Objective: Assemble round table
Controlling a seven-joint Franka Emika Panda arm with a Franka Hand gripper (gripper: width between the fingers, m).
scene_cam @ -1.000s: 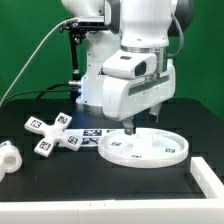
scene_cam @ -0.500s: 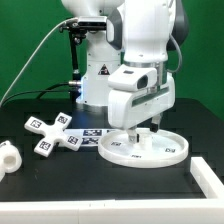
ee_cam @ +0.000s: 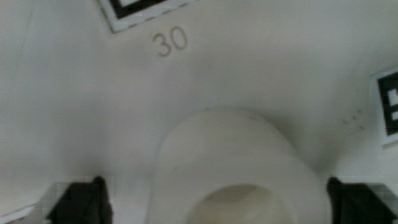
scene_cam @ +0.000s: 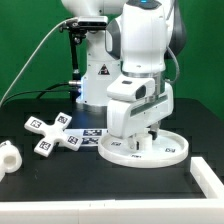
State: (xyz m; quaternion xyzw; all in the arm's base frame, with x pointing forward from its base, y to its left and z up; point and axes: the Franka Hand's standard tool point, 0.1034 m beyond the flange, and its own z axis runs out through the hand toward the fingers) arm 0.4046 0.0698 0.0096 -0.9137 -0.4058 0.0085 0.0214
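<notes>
A flat green backdrop [scene_cam: 25, 40] stands behind a matte black table [scene_cam: 40, 185]. At the exterior view's far left, cut by the edge, lies the short cylindrical leg [scene_cam: 6, 158], smooth white plastic, on its side. Near it to the right lies the cross-shaped base [scene_cam: 52, 133], four blunt white arms lying flat, each with a black-and-white square tag on top. Next comes the marker board [scene_cam: 91, 134], thin and flat, its tags showing between the base and the disc.

The large round disc [scene_cam: 176, 148] lies flat on the table, right of centre, glossy white with a raised rim. The bulky white arm [scene_cam: 140, 60] reaches straight down over it, and the gripper [scene_cam: 141, 138] is lowered onto the disc's middle.

In the wrist view the disc's smooth surface [ee_cam: 214, 70] fills the picture, marked "30", with a tag [ee_cam: 143, 8] at one edge and another [ee_cam: 388, 105] at the side. A rounded white hump [ee_cam: 231, 160] rises from it. The dark fingers [ee_cam: 80, 200] stand apart, one on each side of the hump, with white showing between the left finger and the hump; the gripper [ee_cam: 214, 205] clamps nothing that can be seen.

At the exterior view's lower right sits a white block [scene_cam: 208, 178], partly cut off.
</notes>
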